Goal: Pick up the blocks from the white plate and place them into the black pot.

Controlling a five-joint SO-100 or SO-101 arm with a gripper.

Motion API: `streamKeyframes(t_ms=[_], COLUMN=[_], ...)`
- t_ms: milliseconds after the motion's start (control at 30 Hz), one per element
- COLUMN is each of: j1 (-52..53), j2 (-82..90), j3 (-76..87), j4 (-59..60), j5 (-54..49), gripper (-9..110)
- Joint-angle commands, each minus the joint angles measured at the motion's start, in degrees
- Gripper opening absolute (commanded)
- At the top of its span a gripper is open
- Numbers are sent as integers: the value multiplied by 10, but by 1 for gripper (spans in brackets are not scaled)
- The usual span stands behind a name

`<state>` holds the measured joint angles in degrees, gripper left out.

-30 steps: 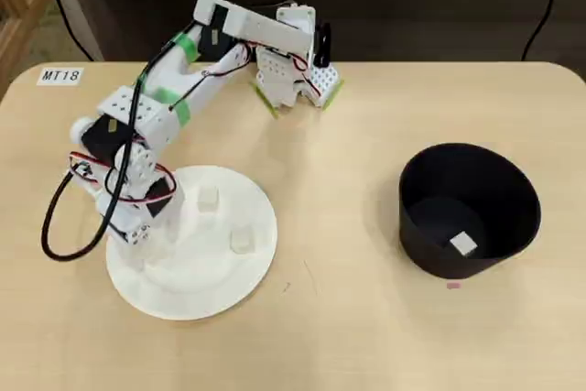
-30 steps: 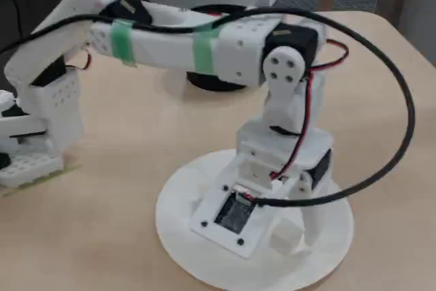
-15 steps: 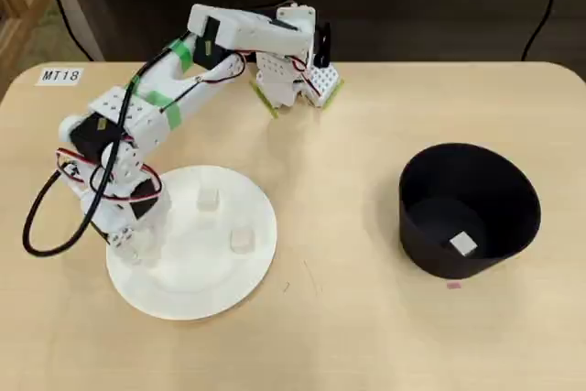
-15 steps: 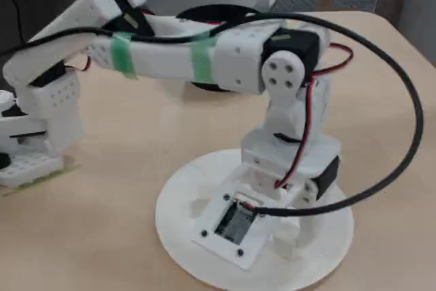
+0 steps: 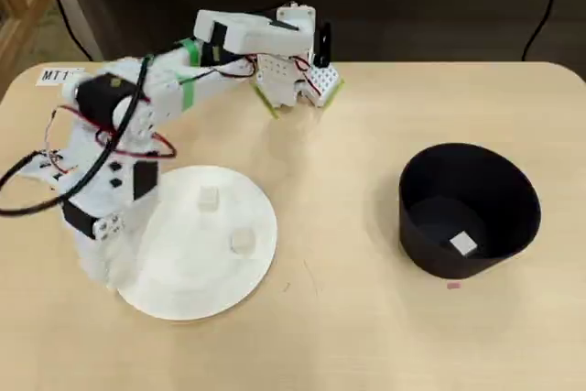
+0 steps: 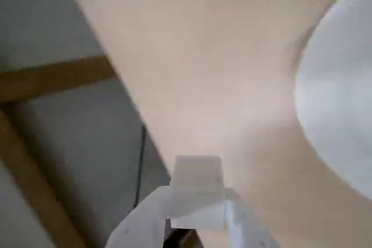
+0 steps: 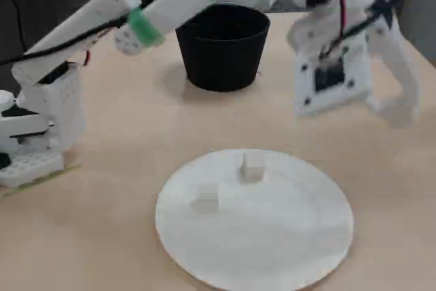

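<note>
Transport is underway: gripper [image 6: 197,216], clamping one of the blocks [image 6: 197,179] above the table [image 5: 348,153], is needing to swing across to the black pot [image 5: 469,210] and release.

the plate [image 5: 197,267] is white. the two blocks on the plate [image 5: 210,197] [image 5: 242,242] are pale cream. the pot [image 5: 485,185] is black, with one pale block inside the pot [image 5: 463,244]. the table [image 5: 348,135] is light tan wood. the arm [image 5: 137,116] is white with green tape bands [image 5: 189,50], red wires [image 5: 157,146] and a black cable [image 5: 27,191].
</note>
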<state>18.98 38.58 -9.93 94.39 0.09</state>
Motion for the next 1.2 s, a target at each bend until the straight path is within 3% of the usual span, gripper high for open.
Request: streamKeyframes(t_ms=[0,167,433,533,633,1000,1167], j1=[-93,-243,-463,-563,-634,-603,-571], j2=[84,219,678,710,713,722,686], j3=[-62,-4,665,771,851,1092,1122], j4=[4,11,10,-5,-119,-432,-474], j5=[-9,5,117,130,113,40,18], gripper=[-2,-2,-2,-2,-2,-2,-2])
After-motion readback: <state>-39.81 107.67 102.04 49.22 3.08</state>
